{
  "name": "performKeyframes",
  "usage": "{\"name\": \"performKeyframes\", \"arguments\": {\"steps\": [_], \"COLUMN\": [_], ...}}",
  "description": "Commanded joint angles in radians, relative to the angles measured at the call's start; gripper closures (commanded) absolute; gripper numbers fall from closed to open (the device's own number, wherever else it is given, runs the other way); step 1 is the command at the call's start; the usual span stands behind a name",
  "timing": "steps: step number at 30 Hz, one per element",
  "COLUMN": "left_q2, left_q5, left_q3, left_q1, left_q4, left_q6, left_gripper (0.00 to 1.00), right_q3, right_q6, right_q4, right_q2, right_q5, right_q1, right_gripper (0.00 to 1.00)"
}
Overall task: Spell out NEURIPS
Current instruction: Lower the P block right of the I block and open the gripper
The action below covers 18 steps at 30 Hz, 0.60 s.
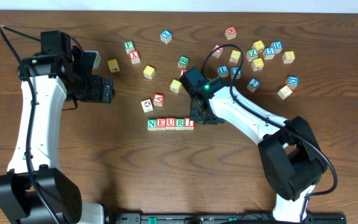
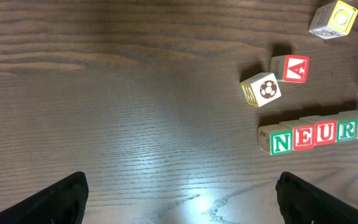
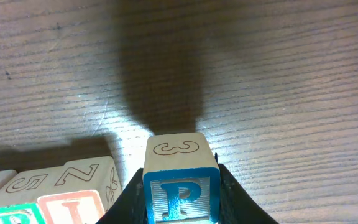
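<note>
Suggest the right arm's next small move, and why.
Probably ease the P block down in line against the I block, then let go. The right gripper is shut on the P at the open end of the row, which reads N, E, U, R, I, so P comes next. One finger sits between the two blocks, so they are not yet flush.

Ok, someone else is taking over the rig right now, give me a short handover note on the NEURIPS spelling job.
Left pincer: open, empty, hovering over bare table left of the NEURI row.
Right pincer: shut on the P cube, at the row's right end.
Done: N, E, U, R, I stand in order.
Left: set P against the row and release, then fetch S from the loose cubes upper right; I cannot pick it out here.
</note>
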Motion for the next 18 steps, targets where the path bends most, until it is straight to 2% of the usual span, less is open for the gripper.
{"name": "performKeyframes", "arguments": {"steps": [1,18], "left_q2": [-0.014,-0.014], "left_q5": [0.011,0.011], "left_q3": [0.019,0.019], "left_q1": [0.000,0.000], "left_q4": [-0.006,-0.006], "left_q6": [0.013,0.013], "left_gripper": [0.05,0.05], "right_q3": [-0.005,-0.005], "right_q6": [0.005,0.028], "right_q4": [-0.001,-0.014], "right_q2": [-0.023,-0.023], "right_q5": [0.005,0.051], "right_q1": [0.035,0.075], "right_gripper": [0.84,0.83]}}
